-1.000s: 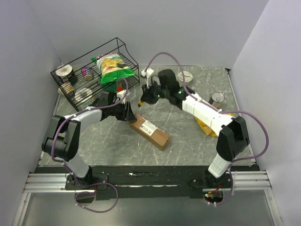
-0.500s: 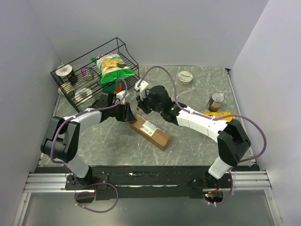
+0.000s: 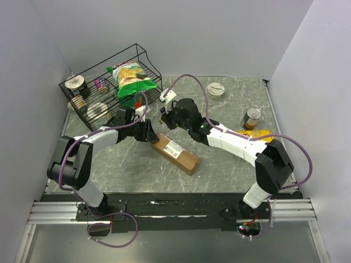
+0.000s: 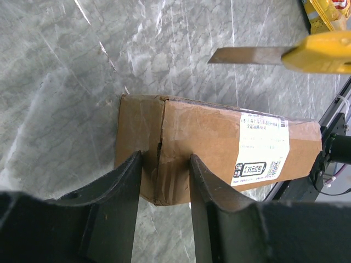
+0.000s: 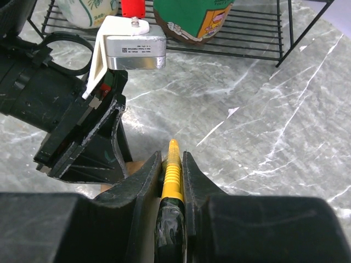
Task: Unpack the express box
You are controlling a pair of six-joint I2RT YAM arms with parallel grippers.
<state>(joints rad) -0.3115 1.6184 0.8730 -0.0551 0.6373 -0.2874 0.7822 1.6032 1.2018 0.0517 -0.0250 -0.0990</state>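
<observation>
The express box, a long brown carton with a white label, lies slantwise on the marble table. My left gripper is shut on its far-left end; in the left wrist view the fingers clamp the crumpled end of the box. My right gripper is shut on a yellow utility knife and hovers just above and behind that same end. The knife's blade and yellow handle show above the box in the left wrist view. The left gripper also shows in the right wrist view.
A black wire rack at the back left holds a green chip bag and cans. A round tin and a can stand at the back right. A yellow chip bag lies under the right arm.
My right arm still holds the knife just beside the left gripper at the box's end. The left gripper and the box have not moved.
</observation>
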